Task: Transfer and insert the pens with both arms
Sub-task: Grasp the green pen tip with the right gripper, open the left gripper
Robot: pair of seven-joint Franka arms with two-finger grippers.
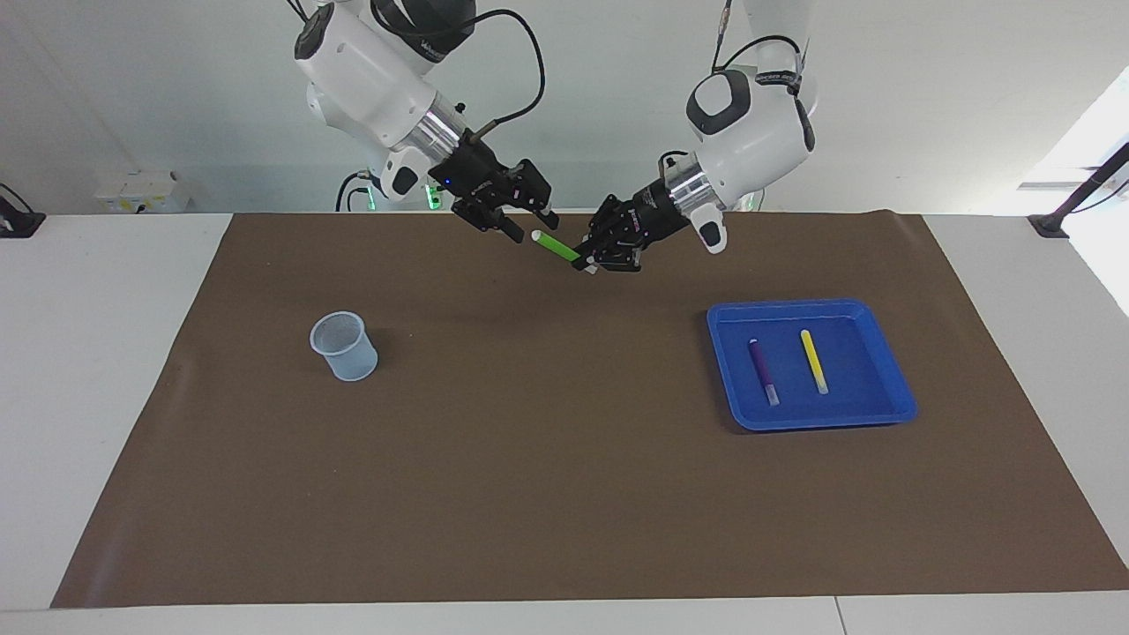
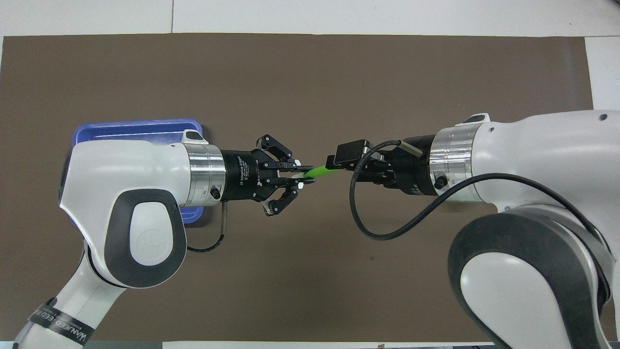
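Overhead view shows you the left gripper (image 2: 301,175) clamped on the green pen (image 2: 319,170) above the counter (image 2: 310,271), its whitish tip covered by the right gripper (image 2: 339,162); facing view shows that tip, and the right gripper's grip can't be told.
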